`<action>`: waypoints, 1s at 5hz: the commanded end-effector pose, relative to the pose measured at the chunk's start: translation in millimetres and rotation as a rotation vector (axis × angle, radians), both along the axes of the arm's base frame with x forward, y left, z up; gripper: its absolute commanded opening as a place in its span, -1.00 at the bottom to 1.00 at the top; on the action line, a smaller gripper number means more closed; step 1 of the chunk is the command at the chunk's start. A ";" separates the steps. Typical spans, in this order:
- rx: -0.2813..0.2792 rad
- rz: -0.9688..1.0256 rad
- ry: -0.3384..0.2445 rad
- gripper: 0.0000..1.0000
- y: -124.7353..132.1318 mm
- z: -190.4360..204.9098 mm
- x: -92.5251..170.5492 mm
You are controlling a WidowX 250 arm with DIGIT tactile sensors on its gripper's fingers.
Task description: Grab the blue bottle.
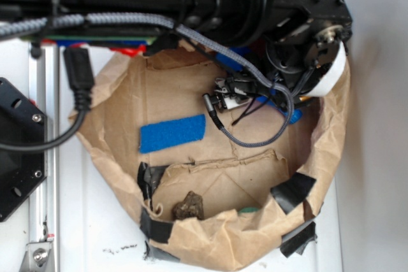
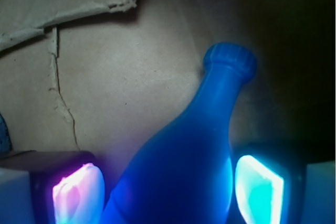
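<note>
The blue bottle (image 2: 184, 166) lies on brown paper, its wide body filling the gap between the two fingers of the tool (image 2: 168, 190) and its narrow neck with the flared rim pointing away toward the upper right of the wrist view. The left finger pad (image 2: 79, 195) glows pink and the right one (image 2: 260, 187) glows cyan. The right pad looks to be against the bottle's side, while the left pad sits just beside the body (whether it touches is hard to tell in the glare). The fingers stand spread around the bottle, and the pictures do not settle whether they are pinching it.

In the exterior view the arm (image 1: 280, 11) reaches down into a crumpled brown paper bag (image 1: 210, 240) lying opened out on the white table (image 1: 89, 221); only slivers of blue show under the arm there. A flat blue felt strip (image 1: 172, 133) lies well apart to the left on the paper, and a small dark lump (image 1: 189, 206) sits near the bag's front edge. Black tape pieces (image 1: 292, 190) patch the bag's rim.
</note>
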State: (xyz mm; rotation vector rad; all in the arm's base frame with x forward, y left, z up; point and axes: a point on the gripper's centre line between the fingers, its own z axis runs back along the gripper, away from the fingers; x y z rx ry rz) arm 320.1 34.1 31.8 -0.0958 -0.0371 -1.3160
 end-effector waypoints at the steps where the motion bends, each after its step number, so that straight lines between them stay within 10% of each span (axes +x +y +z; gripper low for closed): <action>1: -0.020 -0.015 -0.015 -1.00 -11.4 5.1 -1.4; 5: -0.106 -0.021 -0.049 -1.00 -12.8 45.7 -18.2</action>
